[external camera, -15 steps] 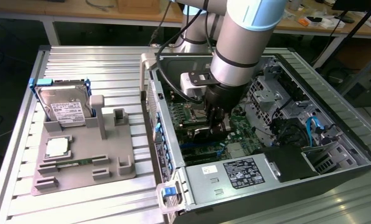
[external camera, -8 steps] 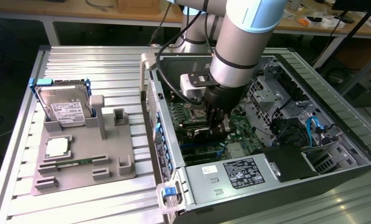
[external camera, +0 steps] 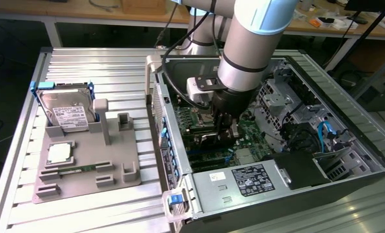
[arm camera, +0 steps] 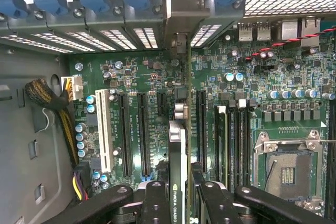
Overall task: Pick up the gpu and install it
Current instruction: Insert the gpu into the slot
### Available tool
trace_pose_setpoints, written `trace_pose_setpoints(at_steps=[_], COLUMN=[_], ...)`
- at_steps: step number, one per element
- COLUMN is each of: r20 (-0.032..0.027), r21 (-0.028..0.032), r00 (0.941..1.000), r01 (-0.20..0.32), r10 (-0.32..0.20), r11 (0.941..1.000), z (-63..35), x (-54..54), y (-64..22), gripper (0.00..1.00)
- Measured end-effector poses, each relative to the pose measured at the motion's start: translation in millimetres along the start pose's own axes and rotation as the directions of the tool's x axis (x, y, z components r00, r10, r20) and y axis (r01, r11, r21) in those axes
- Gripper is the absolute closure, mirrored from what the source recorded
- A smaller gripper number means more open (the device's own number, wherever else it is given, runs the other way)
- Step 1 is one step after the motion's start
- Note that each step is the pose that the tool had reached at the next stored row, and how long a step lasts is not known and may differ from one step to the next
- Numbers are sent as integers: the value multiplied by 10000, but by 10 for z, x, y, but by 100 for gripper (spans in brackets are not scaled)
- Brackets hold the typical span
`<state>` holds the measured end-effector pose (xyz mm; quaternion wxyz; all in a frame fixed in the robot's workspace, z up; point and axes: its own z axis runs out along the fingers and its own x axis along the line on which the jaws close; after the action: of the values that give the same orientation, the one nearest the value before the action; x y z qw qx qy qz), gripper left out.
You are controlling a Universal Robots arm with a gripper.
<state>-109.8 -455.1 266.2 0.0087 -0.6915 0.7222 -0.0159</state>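
**Card on edge over the slot row**

My tool is clamped on the gpu, one finger on each flat face near its upper edge. I hold it this way so that the card stands on edge, at right angles to the motherboard, with its connector edge facing down at the board. That is the only attitude in which it can enter a slot.

The gpu sits over the motherboard's middle, parallel to the long black expansion slots and among them. The white slot lies farther off, on the side away from the processor socket. The card's metal bracket reaches the slotted rear wall at the motherboard's far end, where it has to line up with an opening. I judge the card to be aligned with its slot, but I cannot tell whether it is pressed home.

The hard drive stands in its grey holder on the surface, outside the case and well apart from the motherboard.
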Motion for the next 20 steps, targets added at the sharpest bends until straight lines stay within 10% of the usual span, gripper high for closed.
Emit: trace_pose_setpoints(at_steps=[20], r20=[32], r21=[-4], r00=[10000], r01=[-1], r10=[1], r11=[10000], z=[-25], x=[-17], y=[0], gripper=[73])
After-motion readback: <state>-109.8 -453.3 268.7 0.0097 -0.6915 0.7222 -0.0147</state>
